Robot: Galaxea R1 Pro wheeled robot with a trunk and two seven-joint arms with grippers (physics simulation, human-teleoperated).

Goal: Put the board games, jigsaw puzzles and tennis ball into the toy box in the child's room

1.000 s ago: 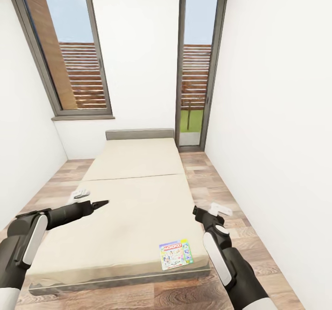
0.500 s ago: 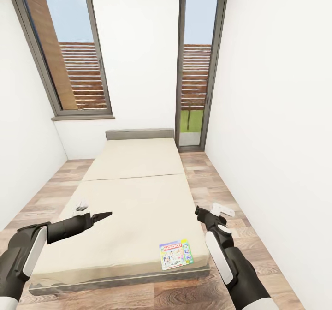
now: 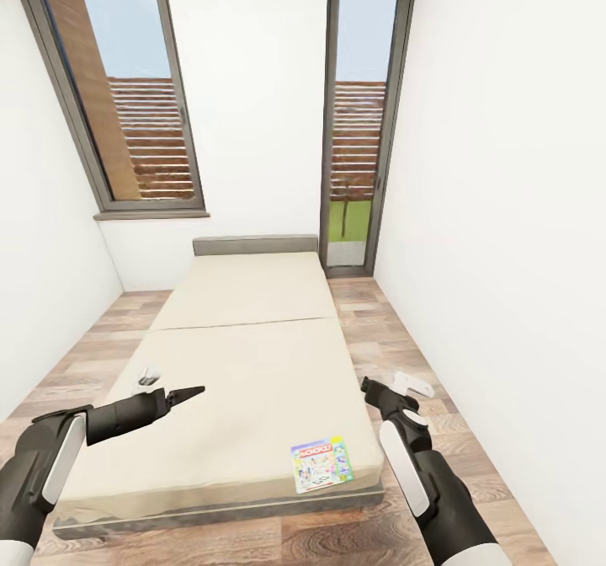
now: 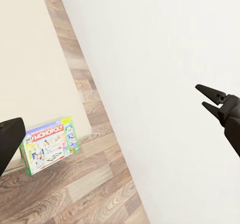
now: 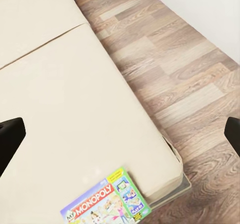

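The Monopoly board game (image 3: 321, 464) lies flat at the near right corner of the bed (image 3: 244, 355). The right gripper (image 5: 120, 134) hovers beside the bed's right edge, fingers spread wide. The left gripper (image 3: 187, 394) hangs over the mattress, open and empty.

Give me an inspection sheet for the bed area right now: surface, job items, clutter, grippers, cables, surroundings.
Surface: beige bed in two sections, grey frame and headboard.
Job's things: Monopoly box lying flat at the bed's near right corner; other toys and the toy box nothing seen.
Clutter: nothing seen.
Grippers: left gripper over the bed's left side, open, empty; right gripper beside the bed's right edge, open, empty.
Cables: nothing seen.
Surroundings: wood-plank floor, white walls, two tall dark-framed windows.
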